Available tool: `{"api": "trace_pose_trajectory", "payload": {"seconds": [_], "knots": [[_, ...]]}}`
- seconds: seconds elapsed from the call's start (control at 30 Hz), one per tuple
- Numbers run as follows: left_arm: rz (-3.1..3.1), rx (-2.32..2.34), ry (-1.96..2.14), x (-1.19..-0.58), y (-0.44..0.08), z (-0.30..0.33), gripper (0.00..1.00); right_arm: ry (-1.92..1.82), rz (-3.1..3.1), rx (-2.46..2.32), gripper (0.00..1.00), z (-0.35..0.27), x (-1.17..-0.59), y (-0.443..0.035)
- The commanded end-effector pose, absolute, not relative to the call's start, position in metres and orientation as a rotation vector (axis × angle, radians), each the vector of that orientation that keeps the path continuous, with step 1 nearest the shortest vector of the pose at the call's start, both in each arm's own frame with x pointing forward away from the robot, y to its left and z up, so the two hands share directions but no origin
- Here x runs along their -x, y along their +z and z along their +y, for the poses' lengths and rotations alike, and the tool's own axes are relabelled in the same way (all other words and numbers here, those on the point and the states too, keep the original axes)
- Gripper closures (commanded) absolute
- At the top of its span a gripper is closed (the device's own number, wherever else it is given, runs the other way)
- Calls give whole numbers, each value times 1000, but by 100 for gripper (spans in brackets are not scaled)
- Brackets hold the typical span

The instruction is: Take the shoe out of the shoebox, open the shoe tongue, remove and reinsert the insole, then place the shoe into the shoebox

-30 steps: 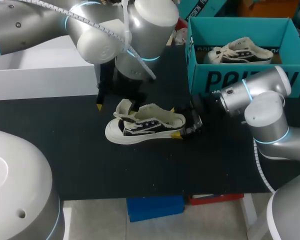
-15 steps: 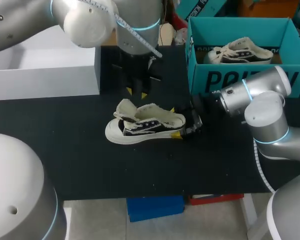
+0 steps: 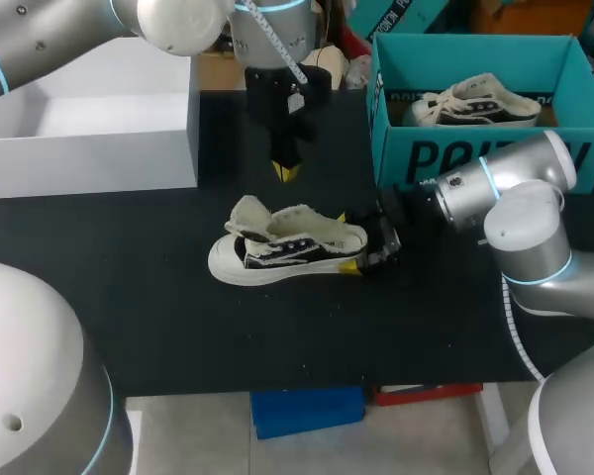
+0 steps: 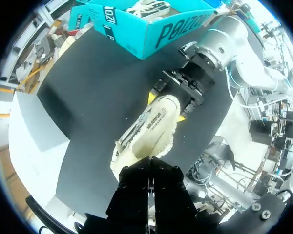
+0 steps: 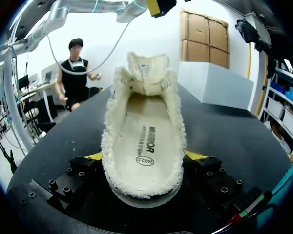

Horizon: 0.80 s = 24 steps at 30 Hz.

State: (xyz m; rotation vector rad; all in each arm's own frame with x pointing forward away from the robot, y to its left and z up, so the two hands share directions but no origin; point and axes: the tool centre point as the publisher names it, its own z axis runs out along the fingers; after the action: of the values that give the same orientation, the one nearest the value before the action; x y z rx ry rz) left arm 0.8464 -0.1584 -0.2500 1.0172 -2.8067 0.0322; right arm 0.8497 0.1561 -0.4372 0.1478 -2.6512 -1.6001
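Shoe (image 3: 287, 249): low sneaker with a cream upper frayed along its edges, a dark side panel and a white rubber sole. It sits sole down in the middle of the bench. In the head view its toe points to 9 o'clock and its heel to 3 o'clock.
Tongue (image 5: 146, 73): cream, folded forward toward the toe and standing up, leaving the mouth of the shoe wide open.
Insole (image 5: 145, 139): cream, lying flat inside the shoe, with a small dark print near the heel.
Right end effector (image 3: 346, 240): clenched on the shoe's heel, low over the bench, with one yellow tip against each side.
Left end effector (image 3: 285, 172): fingers pressed together with nothing between them. It points down above the bench at 12 o'clock from the shoe and is clear of it.
Shoebox (image 3: 475, 158): teal with an open top, at 2 o'clock from the shoe. A second shoe (image 3: 475, 102) of the same look lies inside.
White box (image 3: 89, 139): at 10 o'clock from the shoe, well apart from it.
Bench (image 3: 277, 336): black top.
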Motion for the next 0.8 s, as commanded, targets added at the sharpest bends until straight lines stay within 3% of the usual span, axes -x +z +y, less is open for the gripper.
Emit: {"api": "trace_pose_trajectory", "payload": {"seconds": [0.03,0.8], "knots": [[-2755,-637,33,-854,-252,-158,100,-1599,-2651,-146,100,156,-851,-439],[-2761,-353,291,-876,-274,-178,100,-1599,-2651,-146,100,156,-851,-439]]}}
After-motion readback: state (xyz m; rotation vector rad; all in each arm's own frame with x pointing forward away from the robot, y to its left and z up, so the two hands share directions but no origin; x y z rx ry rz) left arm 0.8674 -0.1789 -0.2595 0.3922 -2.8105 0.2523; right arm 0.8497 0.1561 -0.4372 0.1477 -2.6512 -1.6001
